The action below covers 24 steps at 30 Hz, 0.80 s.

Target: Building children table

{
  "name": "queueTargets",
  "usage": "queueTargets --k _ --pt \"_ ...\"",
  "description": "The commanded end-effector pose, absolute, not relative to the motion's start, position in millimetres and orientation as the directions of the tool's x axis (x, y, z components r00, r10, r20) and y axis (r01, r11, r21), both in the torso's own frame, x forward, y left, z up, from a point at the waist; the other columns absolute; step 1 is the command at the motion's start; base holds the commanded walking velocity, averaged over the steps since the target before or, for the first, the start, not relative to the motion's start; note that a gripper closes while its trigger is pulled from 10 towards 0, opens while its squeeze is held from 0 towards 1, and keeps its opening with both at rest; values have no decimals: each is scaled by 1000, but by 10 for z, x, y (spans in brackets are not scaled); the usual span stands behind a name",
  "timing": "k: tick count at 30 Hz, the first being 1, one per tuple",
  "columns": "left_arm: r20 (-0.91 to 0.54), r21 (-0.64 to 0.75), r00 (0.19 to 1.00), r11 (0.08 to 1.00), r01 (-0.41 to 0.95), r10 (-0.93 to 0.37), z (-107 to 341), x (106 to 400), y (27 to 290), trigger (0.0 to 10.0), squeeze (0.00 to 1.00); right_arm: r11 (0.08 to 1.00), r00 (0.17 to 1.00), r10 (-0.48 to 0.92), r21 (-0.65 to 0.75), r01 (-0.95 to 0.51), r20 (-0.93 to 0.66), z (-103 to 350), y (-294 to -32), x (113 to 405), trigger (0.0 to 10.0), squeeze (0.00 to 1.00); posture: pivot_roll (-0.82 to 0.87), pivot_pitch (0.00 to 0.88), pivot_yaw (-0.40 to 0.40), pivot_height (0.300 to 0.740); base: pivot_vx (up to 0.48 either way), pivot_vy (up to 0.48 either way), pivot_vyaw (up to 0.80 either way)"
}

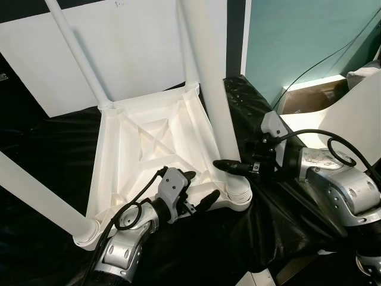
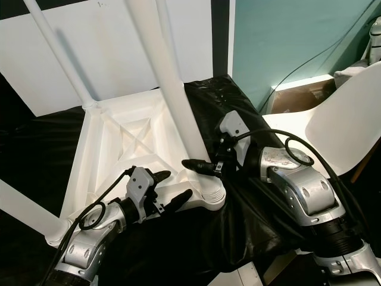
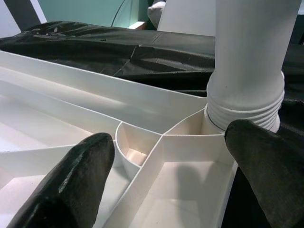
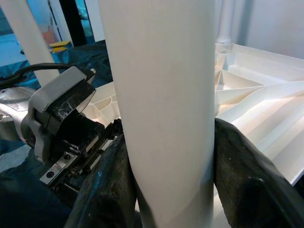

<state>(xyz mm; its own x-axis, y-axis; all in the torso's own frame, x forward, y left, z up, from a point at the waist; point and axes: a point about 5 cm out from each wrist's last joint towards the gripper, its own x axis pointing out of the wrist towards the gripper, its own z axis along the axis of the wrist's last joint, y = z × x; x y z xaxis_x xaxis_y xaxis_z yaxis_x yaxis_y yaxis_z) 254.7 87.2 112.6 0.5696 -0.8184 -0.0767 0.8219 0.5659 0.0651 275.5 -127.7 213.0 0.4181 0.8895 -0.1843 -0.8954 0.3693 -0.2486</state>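
Right gripper [image 4: 166, 190] is clamped round the near-corner leg [image 1: 209, 77], one black finger pressed to each side of the white tube, low down just above its threaded base collar [image 3: 247, 111]. Left gripper [image 1: 197, 189] is spread wide, holding nothing, fingers [image 3: 71, 185] hovering over the ribbed underside at that same corner, just beside the collar. The table top [image 1: 119, 161] lies upside down on black sheeting [image 1: 36, 155], ribs up, with white legs standing at its other corners: far-left leg [image 1: 77, 53], near-left leg [image 1: 36, 199]. White panel [image 1: 137, 47] leans behind. White chair [image 2: 342, 128] and open cardboard box [image 1: 312, 95] sit off to the right, by the teal wall [image 1: 297, 36].
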Motion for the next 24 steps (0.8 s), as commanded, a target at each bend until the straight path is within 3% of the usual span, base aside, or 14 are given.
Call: queueTargets --k 1,13,19,24 --pt "-87 66 590 586 807 -803 1085 2555 881 10000 0 364 425 875 -262 -894 -233 2077 -1303 2774 10000 0 -118 0 98 740 0 0 0" --pt "-86 71 607 603 795 -790 1077 2559 894 10000 0 286 373 899 -337 -897 -228 2104 -1308 2725 10000 0 -112 0 95 740 0 0 0" --pt "-85 73 610 606 792 -788 1071 2553 897 10000 0 187 287 928 -372 -909 -236 2114 -1316 2569 10000 0 -120 0 101 740 0 0 0" --pt "-85 76 613 608 790 -786 1067 2554 896 10000 0 185 280 930 -354 -917 -240 2045 -1352 2518 10000 0 -121 0 104 740 0 0 0"
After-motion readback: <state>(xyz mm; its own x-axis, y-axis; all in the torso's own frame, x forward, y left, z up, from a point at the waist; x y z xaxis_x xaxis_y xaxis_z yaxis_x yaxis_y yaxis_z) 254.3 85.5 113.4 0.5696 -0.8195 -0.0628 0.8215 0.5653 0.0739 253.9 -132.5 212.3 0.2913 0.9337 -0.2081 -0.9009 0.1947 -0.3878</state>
